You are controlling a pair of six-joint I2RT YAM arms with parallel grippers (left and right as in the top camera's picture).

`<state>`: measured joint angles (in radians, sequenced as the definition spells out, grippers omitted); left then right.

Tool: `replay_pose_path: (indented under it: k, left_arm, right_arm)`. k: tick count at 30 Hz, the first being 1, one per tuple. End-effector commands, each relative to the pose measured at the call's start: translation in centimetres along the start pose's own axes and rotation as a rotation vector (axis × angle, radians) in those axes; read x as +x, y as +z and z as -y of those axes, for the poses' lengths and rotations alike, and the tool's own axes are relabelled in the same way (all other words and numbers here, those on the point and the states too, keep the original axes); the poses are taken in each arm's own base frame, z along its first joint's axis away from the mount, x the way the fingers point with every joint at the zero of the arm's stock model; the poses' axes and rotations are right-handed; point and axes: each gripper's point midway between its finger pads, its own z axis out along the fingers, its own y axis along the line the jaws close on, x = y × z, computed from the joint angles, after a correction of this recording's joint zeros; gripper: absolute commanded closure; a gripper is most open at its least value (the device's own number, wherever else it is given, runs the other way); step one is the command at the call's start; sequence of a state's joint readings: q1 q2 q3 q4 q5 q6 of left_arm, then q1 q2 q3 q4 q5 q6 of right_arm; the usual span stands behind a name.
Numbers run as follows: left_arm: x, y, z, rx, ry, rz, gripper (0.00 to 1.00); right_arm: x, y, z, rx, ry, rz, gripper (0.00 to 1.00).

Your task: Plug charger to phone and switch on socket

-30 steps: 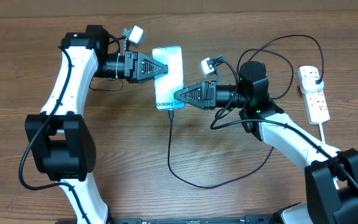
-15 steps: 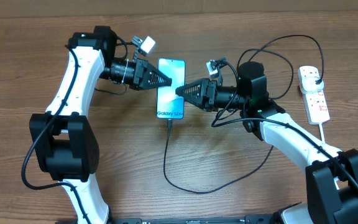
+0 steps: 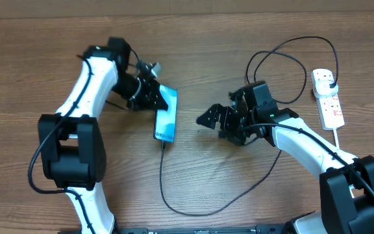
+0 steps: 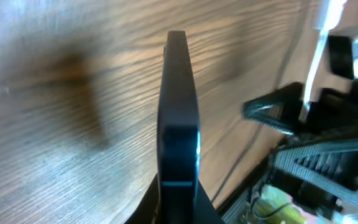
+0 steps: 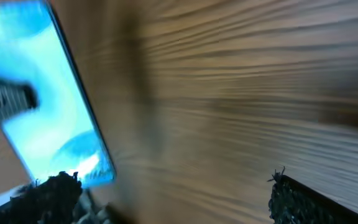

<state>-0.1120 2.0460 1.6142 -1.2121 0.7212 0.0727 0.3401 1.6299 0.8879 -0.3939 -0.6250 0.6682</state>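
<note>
The phone, its light blue screen lit, is held tilted in the air left of the table's middle. My left gripper is shut on its left long side. In the left wrist view the phone shows edge-on, clamped in the left gripper. The charger cable meets the phone's lower end, loops over the table and runs to its black plug in the socket at the far right. My right gripper stands open to the right of the phone, holding nothing. The phone is left of the open right gripper.
The socket's thick white cord runs down toward the right arm's base. Slack charger cable arcs behind the right arm. Bare wooden table lies left of and behind the left arm.
The right gripper has opened, let go and drawn back to the right. The left gripper has closed fully on the phone, carried it left and toward the front, and tilted it.
</note>
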Motion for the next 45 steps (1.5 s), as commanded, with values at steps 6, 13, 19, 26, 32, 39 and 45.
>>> replay_pose_path:
  k: [6, 13, 19, 26, 32, 39, 45]
  left_arm:
    - [1.5, 3.4, -2.4, -0.136, -0.158, -0.020, 0.96]
    - [2.4, 5.7, -3.3, -0.193, -0.214, -0.028, 0.96]
    - [2.9, 6.8, -3.4, -0.220, -0.194, -0.036, 0.96]
    - [2.6, 7.8, -3.5, -0.280, -0.221, -0.011, 0.96]
    - [2.2, 8.5, -3.2, -0.320, -0.213, 0.012, 0.93]
    - [1.3, 8.3, -3.9, -0.375, -0.186, 0.057, 0.84]
    - [1.2, 8.6, -3.7, -0.392, -0.164, 0.063, 0.80]
  right_arm:
    - [-2.0, -0.7, 3.1, 0.178, -0.003, 0.126, 0.00]
    - [-2.1, -0.7, 3.1, 0.180, -0.003, 0.128, 0.00]
    - [-2.1, -0.7, 3.1, 0.180, -0.003, 0.128, 0.00]
    - [-2.1, -0.7, 3.1, 0.180, -0.003, 0.128, 0.00]
    - [-2.1, -0.7, 3.1, 0.180, -0.003, 0.128, 0.00]
    - [-2.1, -0.7, 3.1, 0.180, -0.003, 0.128, 0.00]
    - [-2.1, -0.7, 3.1, 0.180, -0.003, 0.128, 0.00]
